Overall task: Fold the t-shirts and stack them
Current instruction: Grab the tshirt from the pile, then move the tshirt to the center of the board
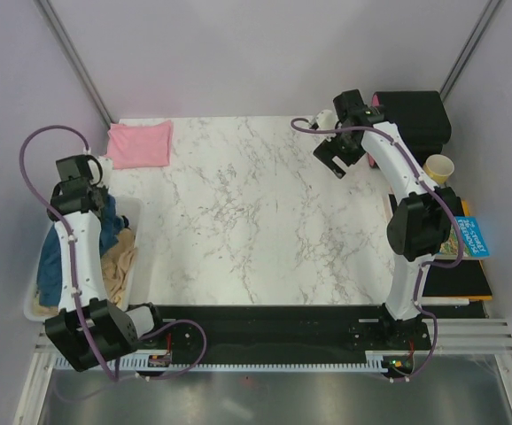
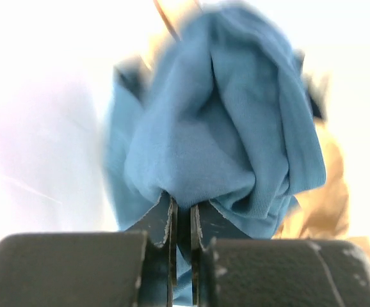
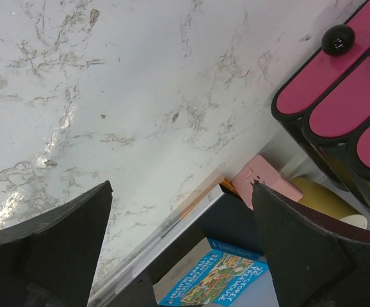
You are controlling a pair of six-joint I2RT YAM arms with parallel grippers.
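The pale pink t-shirt (image 1: 139, 144) lies folded at the table's far left corner. The teal-blue t-shirt (image 1: 54, 266) lies bunched in the white bin (image 1: 133, 212) at the left, over tan cloth (image 1: 121, 266). My left gripper (image 1: 86, 181) hovers over the bin's far end; in the left wrist view it (image 2: 183, 214) is shut on a fold of the teal-blue shirt (image 2: 223, 128), which hangs bunched from the tips. My right gripper (image 1: 337, 161) is open and empty, held above the table's far right; in the right wrist view its fingers (image 3: 70, 230) frame marble and the black tray's edge with the blue book.
Right of the table stand a black box (image 1: 415, 119), a paper cup (image 1: 439, 167), a blue printed book (image 1: 470, 237) and a black tray (image 1: 455, 282). The right wrist view shows magenta-lidded containers (image 3: 338, 89), a pink block (image 3: 265, 179) and the book (image 3: 217, 281).
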